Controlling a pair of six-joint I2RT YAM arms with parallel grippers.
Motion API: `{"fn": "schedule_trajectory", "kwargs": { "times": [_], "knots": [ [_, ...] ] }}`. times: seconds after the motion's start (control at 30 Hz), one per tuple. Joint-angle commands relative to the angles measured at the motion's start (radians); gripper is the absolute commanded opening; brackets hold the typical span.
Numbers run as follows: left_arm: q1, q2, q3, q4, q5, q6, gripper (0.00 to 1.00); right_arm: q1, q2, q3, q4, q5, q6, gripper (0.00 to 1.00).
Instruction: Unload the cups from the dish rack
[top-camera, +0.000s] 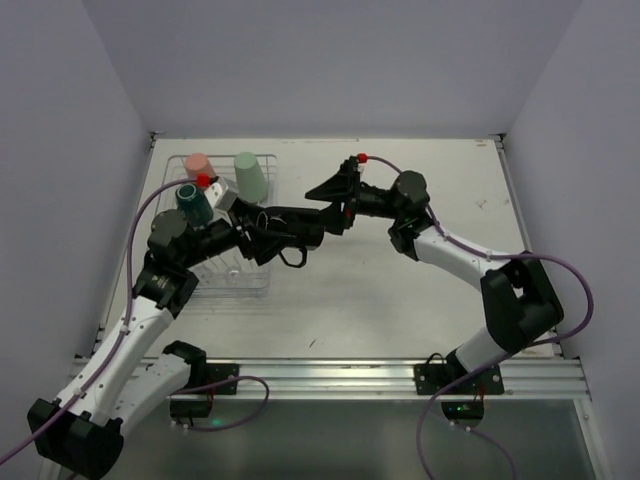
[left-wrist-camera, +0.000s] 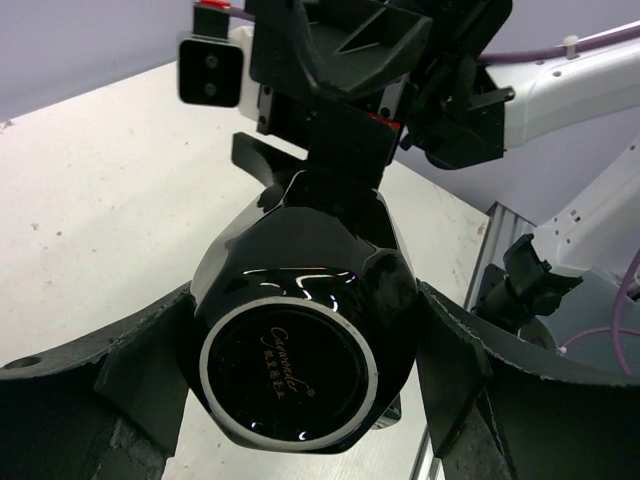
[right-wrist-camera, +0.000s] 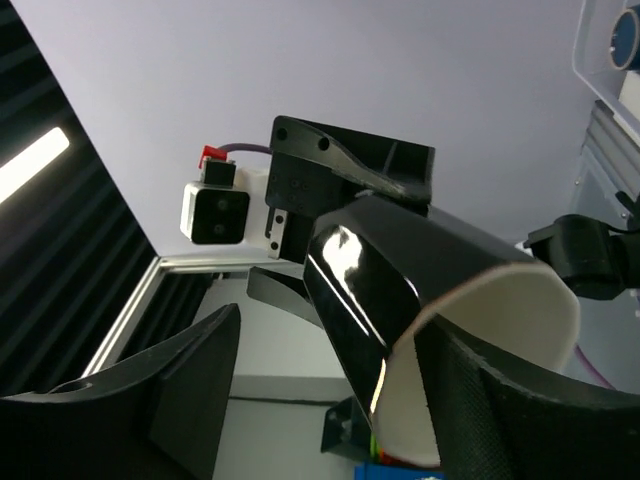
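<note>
Left claw (left-wrist-camera: 300, 385): mug (left-wrist-camera: 300, 260) horizontal, mouth rightward

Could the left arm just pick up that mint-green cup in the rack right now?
Probably not yet. The left tool is clamped on the black mug, held in the air beside the dish rack, with the right tool at its rim. The mint-green cup itself stands uncovered.

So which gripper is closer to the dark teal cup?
Left. The left gripper is just right of the dark teal cup, at the dish rack's right edge, shut on the black mug. The right gripper is farther right, beyond the rack, open around the mug.
</note>
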Motion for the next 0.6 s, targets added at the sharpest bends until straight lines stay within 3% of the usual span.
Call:
{"fn": "schedule_trajectory", "kwargs": {
  "times": [0.0, 0.13, 0.47, 0.57],
  "knots": [
    [-0.02, -0.02, 0.013, 0.175, 0.039, -0.036, 0.0, 0.021, 0.039, 0.071, 0.128, 0.002, 0.061, 0.68],
    [-0.024, -0.019, 0.017, 0.17, 0.06, -0.039, 0.0, 0.023, 0.092, 0.088, 0.281, -0.052, 0.159, 0.56],
    [-0.024, -0.016, 0.019, 0.147, 0.091, -0.033, 0.0, 0.024, 0.106, 0.042, 0.4, -0.132, 0.167, 0.47],
    [-0.024, -0.01, 0.019, 0.145, 0.103, -0.033, 0.0, 0.023, 0.102, 0.033, 0.415, -0.139, 0.17, 0.35]
  ]
}}
